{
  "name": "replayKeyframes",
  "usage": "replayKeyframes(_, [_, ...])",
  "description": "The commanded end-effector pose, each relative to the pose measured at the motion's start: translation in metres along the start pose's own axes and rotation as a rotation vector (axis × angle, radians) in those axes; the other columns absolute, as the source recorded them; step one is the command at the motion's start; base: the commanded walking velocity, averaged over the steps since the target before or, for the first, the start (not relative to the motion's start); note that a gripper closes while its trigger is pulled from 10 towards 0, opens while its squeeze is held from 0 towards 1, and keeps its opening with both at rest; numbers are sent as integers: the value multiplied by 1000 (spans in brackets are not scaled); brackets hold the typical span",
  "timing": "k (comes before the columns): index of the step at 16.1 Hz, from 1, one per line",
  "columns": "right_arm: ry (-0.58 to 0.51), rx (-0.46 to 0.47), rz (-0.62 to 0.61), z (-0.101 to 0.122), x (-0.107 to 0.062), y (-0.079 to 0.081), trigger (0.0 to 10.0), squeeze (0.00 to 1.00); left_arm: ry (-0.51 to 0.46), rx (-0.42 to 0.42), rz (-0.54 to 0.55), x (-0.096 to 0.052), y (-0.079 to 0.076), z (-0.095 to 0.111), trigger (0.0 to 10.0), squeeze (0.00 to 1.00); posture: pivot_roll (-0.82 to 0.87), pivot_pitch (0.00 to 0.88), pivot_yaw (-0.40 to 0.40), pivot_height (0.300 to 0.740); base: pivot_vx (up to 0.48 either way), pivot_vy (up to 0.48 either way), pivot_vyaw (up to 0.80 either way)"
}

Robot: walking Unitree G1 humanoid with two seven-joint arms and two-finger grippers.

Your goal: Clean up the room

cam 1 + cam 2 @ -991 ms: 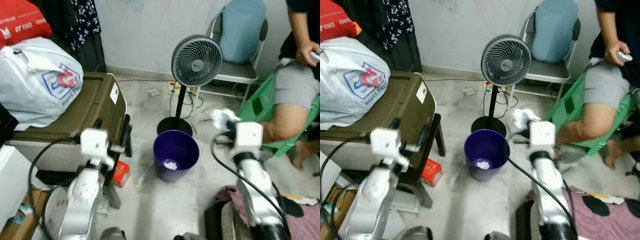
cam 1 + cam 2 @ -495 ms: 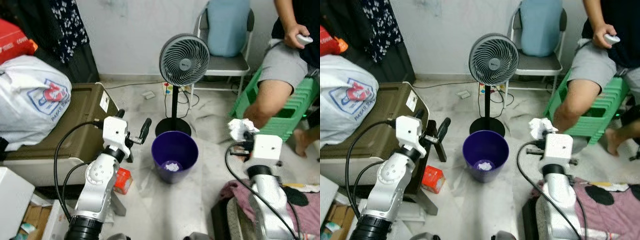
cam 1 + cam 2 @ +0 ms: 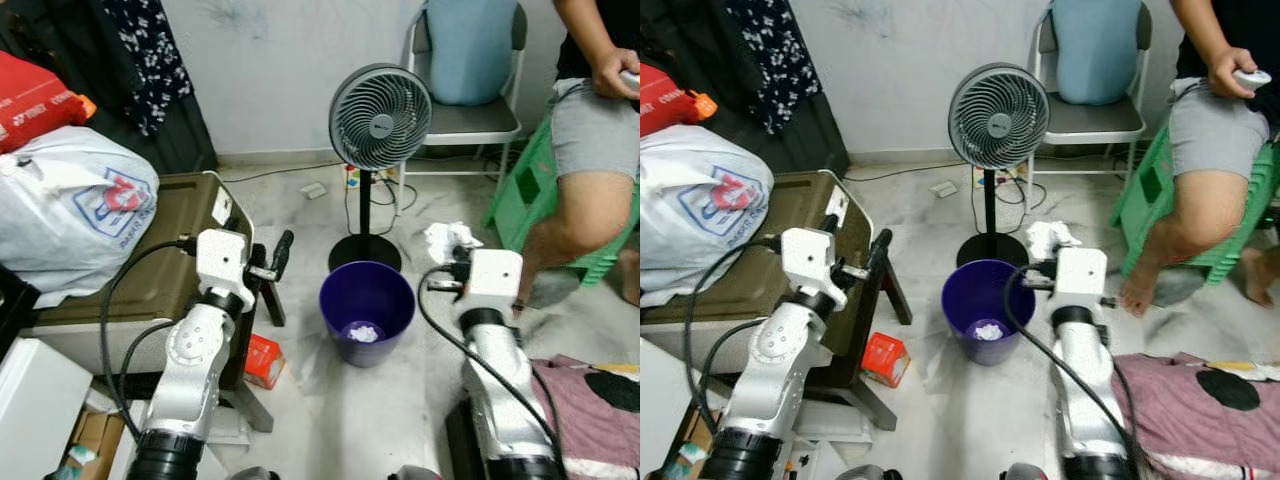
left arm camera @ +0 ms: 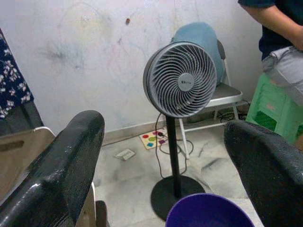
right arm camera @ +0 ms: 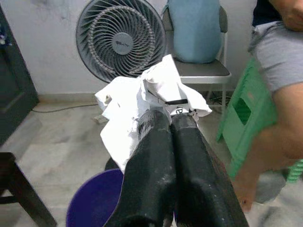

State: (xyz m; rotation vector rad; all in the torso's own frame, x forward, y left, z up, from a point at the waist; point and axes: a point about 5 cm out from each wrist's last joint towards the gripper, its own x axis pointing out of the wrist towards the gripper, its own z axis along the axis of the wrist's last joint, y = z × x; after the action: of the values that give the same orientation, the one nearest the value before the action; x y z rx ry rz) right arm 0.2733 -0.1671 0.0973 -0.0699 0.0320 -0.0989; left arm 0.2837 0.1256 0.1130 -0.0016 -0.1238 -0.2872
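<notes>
Right gripper clenched on crumpled white paper, centre-right of frame, just right of purple bin. Left gripper fingers spread, empty, left of bin.

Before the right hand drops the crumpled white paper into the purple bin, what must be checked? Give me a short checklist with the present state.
1. Right hand holds the crumpled white paper firmly: ok.
2. Round purple plastic bin upright, mouth open: ok.
3. Paper directly above the bin mouth: not ok, it is beside the rim.
4. Left hand away from the bin mouth: ok.
5. Grey standing fan outside the path: ok, behind the bin.
6. Seated person's leg apart from the right arm: ok.
</notes>
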Motion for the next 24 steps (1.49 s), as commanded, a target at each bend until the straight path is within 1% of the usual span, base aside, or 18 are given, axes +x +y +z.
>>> replayKeyframes(1, [8,18,22,-1,3,9,10000,0,5,-2,25,-2,8,1,10000,0,-41,0,107,740,0,0,-800])
replayKeyframes(3, [9,48,11,-1,6,10,10000,0,15,-9,13,-3,9,-1,10000,0,-35,0,100,740,0,0,-800])
replayKeyframes(7, [8,60,55,1,8,17,10000,0,22,1,15,-5,5,0,10000,0,-17,0,74,740,0,0,-678])
replayKeyframes(9, [-2,50,73,2,8,18,10000,0,28,-3,-10,-8,4,-1,10000,0,1,0,55,740,0,0,0])
replayKeyframes(10, [-18,49,65,6,3,12,10000,0,14,37,-27,-15,7,2,10000,0,12,0,47,740,0,0,0])
replayKeyframes(11, [-18,58,51,8,-2,6,10000,0,12,51,-18,-20,10,2,10000,0,13,0,46,740,0,0,0])
replayKeyframes(12, [-8,55,54,8,-20,-2,10000,0,31,49,24,-29,17,-1,10000,0,18,0,44,740,0,0,0])
replayKeyframes(13, [-6,39,63,8,-27,-5,10000,0,34,52,37,-31,18,-1,10000,0,17,0,43,740,0,0,0])
replayKeyframes(14, [5,20,70,5,-41,-9,10000,0,36,55,55,-32,21,-1,10000,0,15,0,43,740,0,0,0])
replayKeyframes(16, [21,2,76,1,-51,-15,10000,0,35,57,64,-31,21,0,10000,0,8,0,45,740,0,0,0])
replayKeyframes(17, [32,-3,83,-2,-55,-16,10000,0,36,59,71,-30,20,0,10000,0,0,0,48,740,0,0,0])
replayKeyframes(20, [39,-7,95,-2,-55,-16,10000,0,41,46,64,-29,17,1,10000,0,4,0,46,740,0,0,0])
replayKeyframes(21, [58,-1,97,-1,-57,-15,10000,0,50,19,40,-30,15,0,10000,0,2,0,47,740,0,0,-800])
replayKeyframes(24, [57,-8,112,0,-57,-14,10000,0,50,8,14,-30,12,0,10000,0,0,0,44,740,0,0,-800])
